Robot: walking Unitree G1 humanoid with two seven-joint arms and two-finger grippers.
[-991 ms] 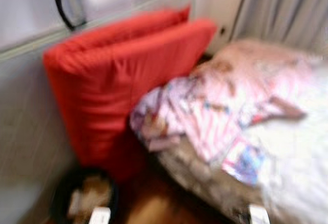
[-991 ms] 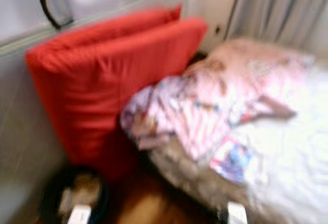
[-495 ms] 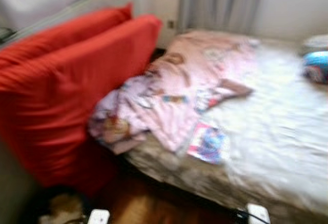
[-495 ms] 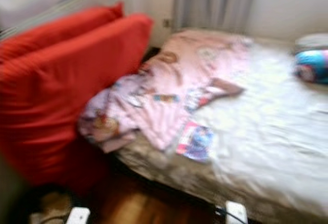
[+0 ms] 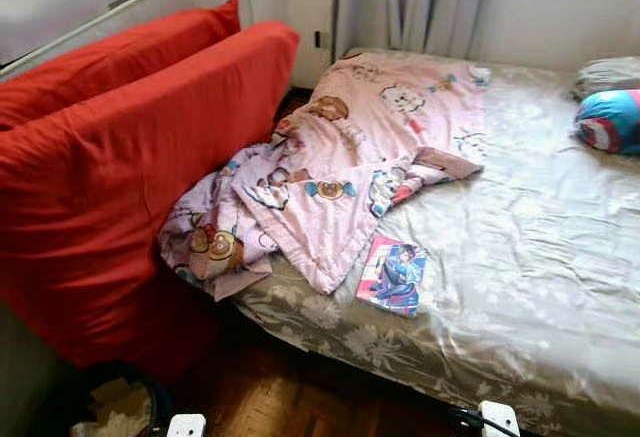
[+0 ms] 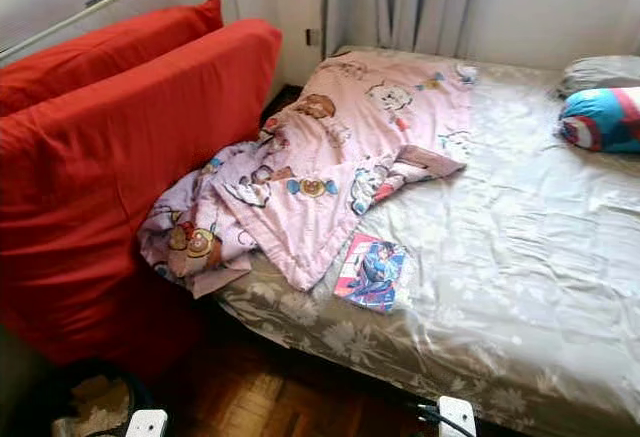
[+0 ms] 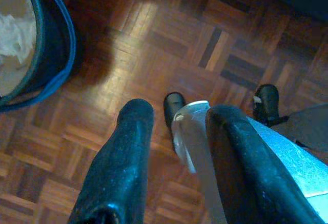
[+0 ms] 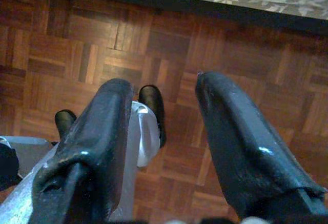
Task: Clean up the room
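A rumpled pink cartoon-print blanket (image 5: 350, 172) lies across the left part of the bed (image 5: 540, 257) and hangs over its near edge. A small comic book (image 5: 391, 275) lies flat on the grey floral sheet beside the blanket's corner. Both arms are moving low over the floor. My left gripper (image 7: 177, 116) points down at the parquet floor (image 7: 154, 34) with its two fingers apart and nothing between them. Over the parquet by the bed's edge, my right gripper (image 8: 164, 101) is open and holds nothing.
Two big red cushions (image 5: 120, 157) lean against the wall left of the bed. A dark bin (image 5: 105, 407) with crumpled paper stands on the floor below them, also seen as the bin (image 7: 48, 44). A blue and red pillow (image 5: 608, 121) lies at the bed's far right. Curtains (image 5: 420, 2) hang behind.
The camera has swung to the right and settled, so the picture is sharp now and more of the bed shows. Nothing on the bed has moved.
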